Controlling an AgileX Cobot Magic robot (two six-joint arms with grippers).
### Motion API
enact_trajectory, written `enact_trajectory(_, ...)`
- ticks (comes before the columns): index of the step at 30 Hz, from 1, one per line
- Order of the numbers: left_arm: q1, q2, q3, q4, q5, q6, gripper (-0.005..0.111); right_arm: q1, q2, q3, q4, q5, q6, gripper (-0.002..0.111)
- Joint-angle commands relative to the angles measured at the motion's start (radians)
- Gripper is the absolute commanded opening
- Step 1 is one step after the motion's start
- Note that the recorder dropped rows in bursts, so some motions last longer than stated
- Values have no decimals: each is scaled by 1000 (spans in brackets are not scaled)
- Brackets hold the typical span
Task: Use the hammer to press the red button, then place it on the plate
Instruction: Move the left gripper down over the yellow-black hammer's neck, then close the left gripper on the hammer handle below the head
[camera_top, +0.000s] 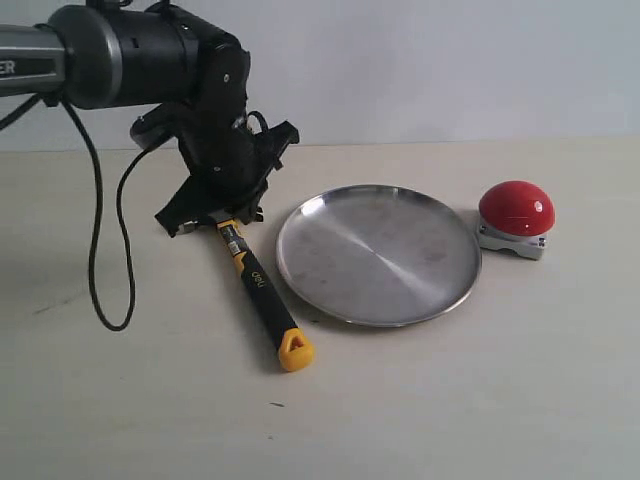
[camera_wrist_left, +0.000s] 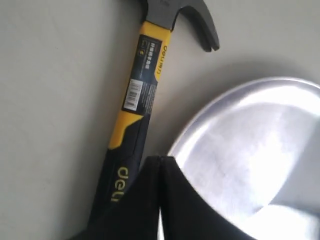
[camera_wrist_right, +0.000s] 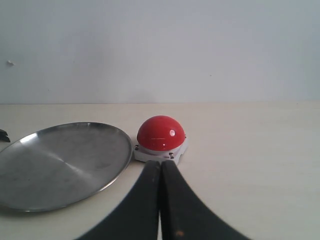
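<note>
The hammer (camera_top: 258, 285) lies flat on the table left of the plate (camera_top: 380, 255), dark head under my left arm and yellow end toward the front. My left gripper (camera_top: 240, 205) hovers over the head end, shut with nothing between its fingers. In the left wrist view its tips (camera_wrist_left: 160, 157) sit between the hammer handle (camera_wrist_left: 145, 85) and the plate rim (camera_wrist_left: 250, 130). The red button (camera_top: 516, 207) stands right of the plate. In the right wrist view the right gripper (camera_wrist_right: 160, 162) is shut and empty, pointing at the red button (camera_wrist_right: 161, 132) a little short of its base, the plate (camera_wrist_right: 60, 160) beside it.
A black cable (camera_top: 100, 250) hangs from the left arm and loops down onto the table at the left. A pale wall (camera_top: 450, 60) closes off the back of the beige table (camera_top: 450, 400).
</note>
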Motion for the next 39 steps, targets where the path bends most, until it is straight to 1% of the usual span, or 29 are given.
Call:
enact_trajectory(1,30,84,-142,-30,99,40,0,-5,-7,4,-8,-9,-6,0)
enact_trajectory(7,42,202,-282,-25,203,19,0,-5,-7,4,-8,-9,-6,0)
enact_trajectory(10,57,244,-331,-22,215,48,0,-5,-7,4,-8,-9,-6,0)
enact_trajectory(13,63,262,-342,-22,179,93,0,-5,-7,4,-8,-9,-6,0)
enact_trajectory(18,61,266,-342,-17,176,151,0,-5,-7,4,-8,-9,-6,0)
enact_trajectory(19,63,266,-342,-17,176,151,3,-5,-7,4,-8,-9,-6,0)
enact_trajectory(20,69,267,-342,-17,176,148,8,-5,-7,4,-8,-9,-6,0)
enact_trajectory(22,78,267,-342,-17,165,139,22,-5,-7,4,-8,-9,-6,0)
enact_trajectory(25,91,267,-342,-5,144,136,49,-5,-7,4,-8,-9,-6,0)
enact_trajectory(26,91,267,-342,14,125,141,54,-5,-7,4,-8,-9,-6,0)
enact_trajectory(28,91,267,-342,37,109,167,58,-5,-7,4,-8,-9,-6,0)
enact_trajectory(35,91,282,-342,13,107,181,58,-5,-7,4,-8,-9,-6,0)
enact_trajectory(39,109,302,-342,4,113,188,58,-5,-7,4,-8,-9,-6,0)
